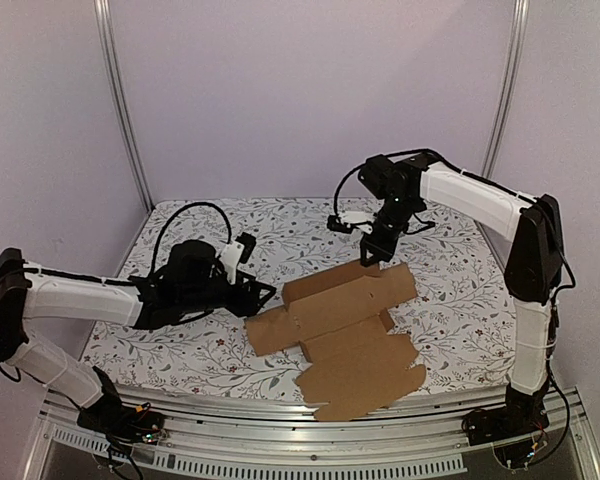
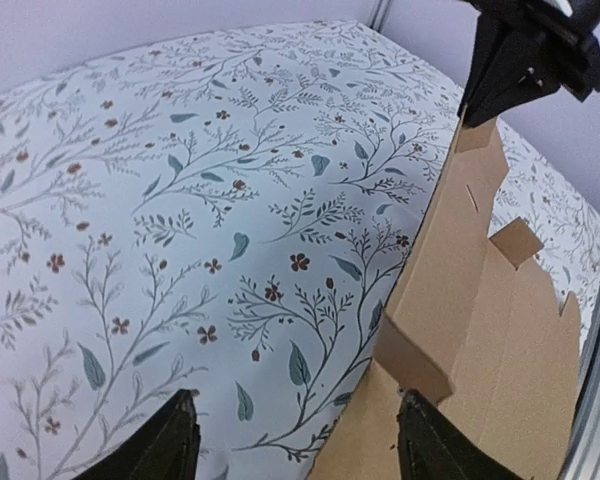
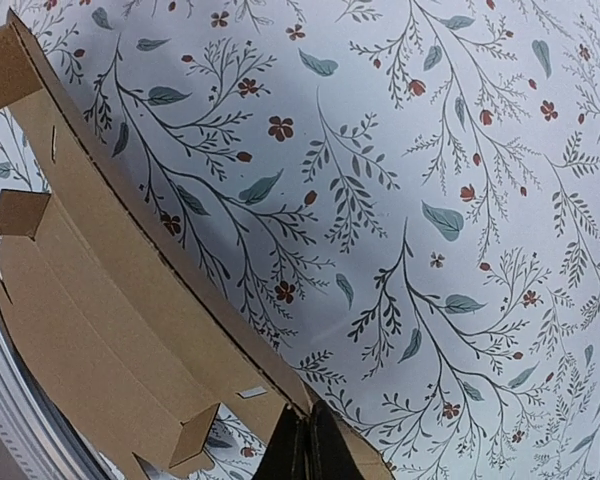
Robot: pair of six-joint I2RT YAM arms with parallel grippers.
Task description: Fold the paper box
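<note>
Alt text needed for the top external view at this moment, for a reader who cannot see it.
A mostly unfolded brown paper box lies on a floral-patterned table between two white-and-black arms. The right arm reaches down with its jaws shut on the sheet's far edge; the left arm holds its jaws open at the sheet's left end.
</note>
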